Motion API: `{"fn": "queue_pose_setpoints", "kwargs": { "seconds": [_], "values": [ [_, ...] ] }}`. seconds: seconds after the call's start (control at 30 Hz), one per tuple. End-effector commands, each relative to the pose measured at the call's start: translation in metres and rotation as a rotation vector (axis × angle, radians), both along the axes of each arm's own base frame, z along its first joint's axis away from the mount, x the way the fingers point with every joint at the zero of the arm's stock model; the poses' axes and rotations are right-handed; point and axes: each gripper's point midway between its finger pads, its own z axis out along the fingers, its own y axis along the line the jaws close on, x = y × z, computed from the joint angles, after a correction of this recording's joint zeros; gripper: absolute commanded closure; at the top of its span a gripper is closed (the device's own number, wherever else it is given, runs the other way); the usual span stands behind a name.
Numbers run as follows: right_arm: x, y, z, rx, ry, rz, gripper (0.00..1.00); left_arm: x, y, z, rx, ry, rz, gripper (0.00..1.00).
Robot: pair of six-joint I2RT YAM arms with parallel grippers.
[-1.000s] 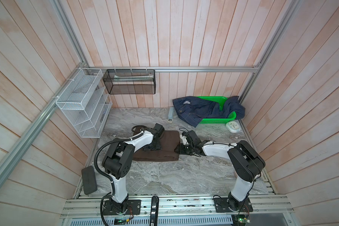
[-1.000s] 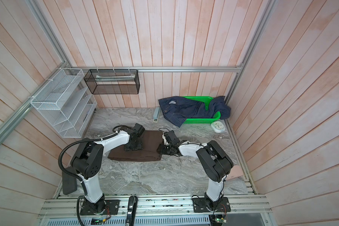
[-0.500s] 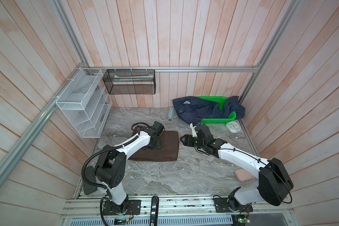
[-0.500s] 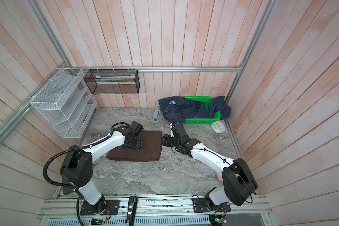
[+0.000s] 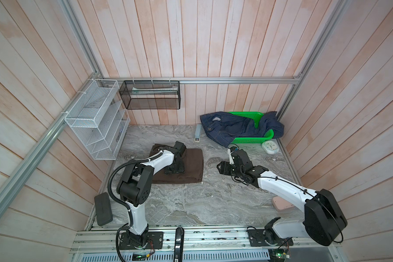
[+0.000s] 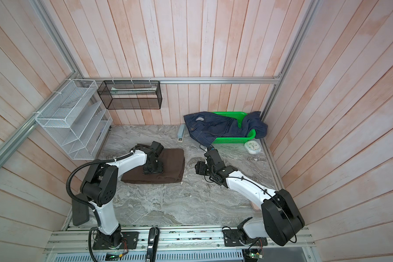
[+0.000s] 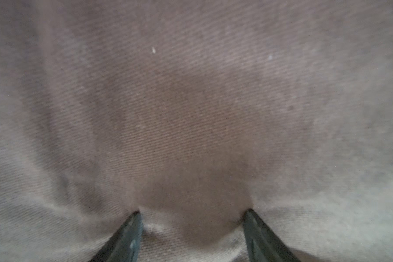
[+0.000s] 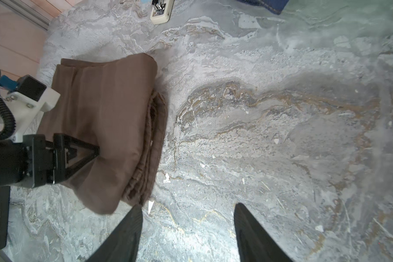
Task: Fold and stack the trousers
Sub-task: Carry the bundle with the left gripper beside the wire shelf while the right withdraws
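Note:
The trousers (image 5: 192,166) (image 6: 171,166) lie as a folded dark brown bundle on the marble table, left of centre in both top views. My left gripper (image 5: 175,169) (image 6: 153,170) points down onto the top of the bundle. In the left wrist view brown cloth (image 7: 191,113) fills the frame. There the left gripper (image 7: 192,214) is open, its tips dent the cloth, and nothing is pinched. My right gripper (image 5: 220,169) (image 6: 197,169) (image 8: 188,207) is open over bare table, just right of the bundle's layered edge (image 8: 152,136), and holds nothing.
A green basket (image 5: 247,140) with dark blue jeans (image 5: 234,128) draped over it sits at the back right, a white clock (image 5: 269,147) beside it. A grey stapler (image 5: 197,133), a white wire rack (image 5: 95,122), a black case (image 5: 103,209) and a pink object (image 5: 281,203) line the edges.
My right gripper has drawn back to the right, off the trousers' edge, and its jaws have widened. The left gripper has stayed pressed on the bundle.

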Motion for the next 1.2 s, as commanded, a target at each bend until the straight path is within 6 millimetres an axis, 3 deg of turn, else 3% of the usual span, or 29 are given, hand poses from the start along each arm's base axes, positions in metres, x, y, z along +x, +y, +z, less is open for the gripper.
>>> {"fn": "queue_pose_setpoints", "kwargs": {
  "seconds": [0.0, 0.2, 0.4, 0.6, 0.73, 0.83, 0.9, 1.0, 1.07, 1.17],
  "values": [
    [-0.001, -0.010, -0.001, -0.026, -0.004, -0.017, 0.35, 0.009, 0.072, -0.037, 0.228, 0.065, 0.065, 0.28],
    [0.002, -0.014, 0.003, -0.015, -0.008, -0.036, 0.35, 0.064, 0.133, -0.033, 0.282, 0.034, 0.104, 0.28],
    [0.008, -0.020, 0.003, -0.006, -0.011, -0.058, 0.35, 0.104, 0.180, -0.056, 0.262, 0.055, 0.134, 0.28],
    [0.020, -0.029, 0.002, -0.011, -0.011, -0.081, 0.36, 0.149, 0.186, -0.073, 0.260, 0.056, 0.058, 0.27],
    [0.028, -0.033, 0.004, -0.009, -0.006, -0.084, 0.35, 0.182, 0.185, -0.070, 0.269, 0.029, -0.030, 0.27],
    [0.031, -0.037, 0.005, -0.014, -0.009, -0.090, 0.36, 0.194, 0.188, -0.062, 0.291, 0.021, -0.049, 0.27],
    [0.033, -0.039, 0.006, -0.019, -0.015, -0.095, 0.36, 0.195, 0.188, -0.048, 0.295, 0.003, -0.041, 0.27],
    [0.036, -0.044, 0.009, -0.028, -0.039, -0.113, 0.36, 0.196, 0.177, -0.003, 0.290, -0.108, -0.035, 0.25],
    [0.040, -0.050, 0.015, -0.040, -0.072, -0.127, 0.36, 0.195, 0.160, 0.049, 0.288, -0.259, -0.051, 0.23],
    [0.046, -0.062, 0.030, -0.082, -0.169, -0.159, 0.36, 0.175, 0.132, 0.124, 0.286, -0.482, -0.070, 0.21]
  ]
}}
